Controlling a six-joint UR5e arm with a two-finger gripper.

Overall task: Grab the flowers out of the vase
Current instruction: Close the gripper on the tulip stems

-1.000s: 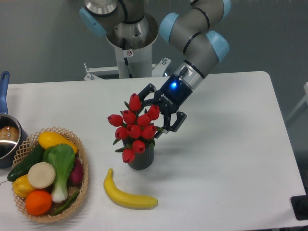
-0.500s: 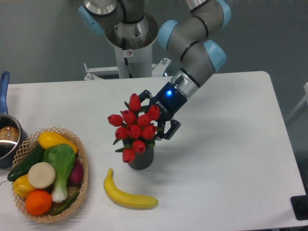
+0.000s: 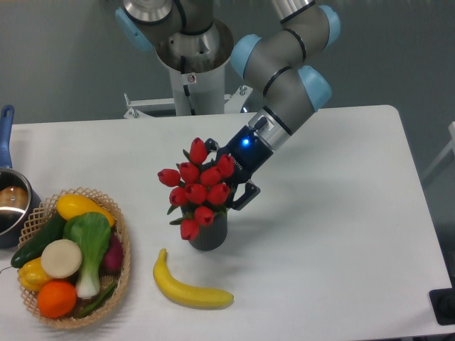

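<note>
Flowers (image 3: 197,190) upright in vase (image 3: 207,232), mid-counter (image 3: 334,213).
Fingers (image 3: 231,186) pushed in among buds from 2 o'clock; grip hidden, cannot tell. Banana (image 3: 189,287) near at 6 o'clock.

You can't really see the gripper (image 3: 226,186) fingertips, they're buried behind the flowers (image 3: 196,188), so open or closed is anyone's guess. The vase (image 3: 208,234) mouth is covered too. The pot (image 3: 10,202) is cut off at the left edge.
</note>
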